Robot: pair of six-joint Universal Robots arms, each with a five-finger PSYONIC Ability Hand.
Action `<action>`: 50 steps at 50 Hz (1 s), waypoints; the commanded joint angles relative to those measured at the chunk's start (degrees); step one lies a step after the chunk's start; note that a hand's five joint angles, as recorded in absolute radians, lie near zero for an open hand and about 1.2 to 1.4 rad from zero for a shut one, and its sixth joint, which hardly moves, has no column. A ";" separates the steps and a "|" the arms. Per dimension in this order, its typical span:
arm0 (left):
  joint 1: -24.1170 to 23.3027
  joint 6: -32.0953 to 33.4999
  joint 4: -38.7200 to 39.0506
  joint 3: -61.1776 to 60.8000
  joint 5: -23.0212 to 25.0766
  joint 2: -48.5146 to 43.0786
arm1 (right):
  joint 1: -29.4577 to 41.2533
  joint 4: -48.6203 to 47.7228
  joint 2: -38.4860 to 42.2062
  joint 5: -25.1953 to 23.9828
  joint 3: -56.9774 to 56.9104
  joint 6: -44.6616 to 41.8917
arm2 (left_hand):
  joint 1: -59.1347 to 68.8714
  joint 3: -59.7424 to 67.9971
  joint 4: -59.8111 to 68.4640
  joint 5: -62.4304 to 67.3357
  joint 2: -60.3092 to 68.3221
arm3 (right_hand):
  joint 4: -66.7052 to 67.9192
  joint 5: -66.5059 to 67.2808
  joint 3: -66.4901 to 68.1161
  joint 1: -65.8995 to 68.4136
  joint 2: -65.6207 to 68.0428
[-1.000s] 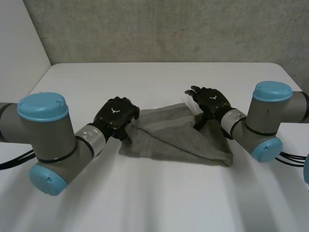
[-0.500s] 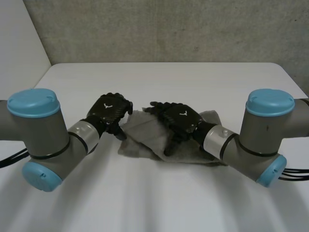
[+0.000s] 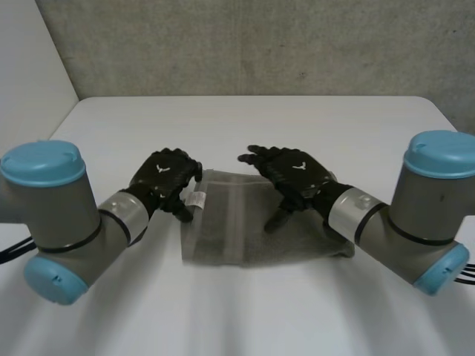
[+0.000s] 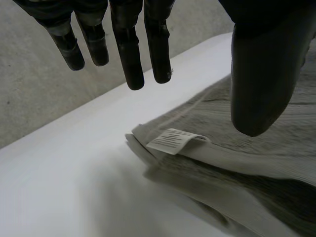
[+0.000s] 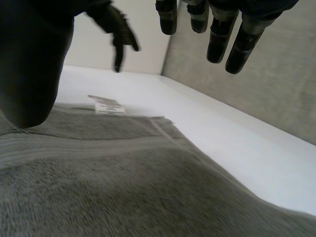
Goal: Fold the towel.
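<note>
A grey towel (image 3: 230,226) lies folded in a flat rectangle in the middle of the white table, a white label (image 3: 195,199) at its far left corner. My left hand (image 3: 167,176) hovers beside that corner, open and holding nothing. In the left wrist view its fingers (image 4: 128,54) hang above the label (image 4: 170,140) and the layered towel edge (image 4: 237,158). My right hand (image 3: 295,174) is open above the towel's right half, thumb pointing down at the cloth. In the right wrist view its fingers (image 5: 222,34) stand clear above the towel (image 5: 128,177).
The white table (image 3: 245,122) runs back to a grey concrete wall (image 3: 260,44), with a pale wall at the left. Both grey arms reach in from the near side, on either side of the towel.
My right hand swept across the towel from its right edge toward the left, then drew back right. The raised flap now lies flat. My left hand stayed by the left corner.
</note>
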 commanded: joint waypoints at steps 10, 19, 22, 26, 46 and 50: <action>-0.21 0.67 -2.67 -12.17 0.21 4.36 | -6.91 0.54 -6.75 2.36 10.26 -11.08 | -0.21 -2.83 -3.18 2.35 0.67 | -3.32 -3.74 -0.70 -1.34 -1.07; -0.65 0.76 -1.97 -12.35 0.03 3.31 | -7.71 0.36 -6.32 2.27 12.55 -12.49 | 4.00 -2.83 -3.18 6.56 4.88 | -3.32 -3.74 -0.70 -1.33 -1.06; -1.44 0.76 -0.92 -12.17 -0.23 2.96 | -7.97 -0.08 -5.96 2.27 13.08 -12.58 | 5.84 -2.83 -3.18 8.40 6.72 | -3.32 -3.74 -0.70 -1.33 -1.06; -1.89 0.76 0.58 -11.99 -0.32 2.69 | -8.32 -0.25 -5.79 2.36 13.08 -12.58 | 10.56 -2.83 -3.18 13.13 11.44 | -3.32 -3.74 -0.70 -1.33 -1.06; -3.47 0.85 2.42 -7.61 -0.49 -0.56 | -9.82 -0.17 -5.43 2.97 13.17 -12.76 | 45.69 -2.83 -3.18 48.26 46.57 | -3.32 -3.74 -0.70 -1.33 -1.06; -3.38 0.94 2.42 -5.58 -0.58 -0.30 | -9.82 0.01 -5.43 3.15 13.17 -13.63 | 45.69 -2.83 -3.18 48.26 46.57 | -3.32 -3.74 -0.70 -1.50 -1.23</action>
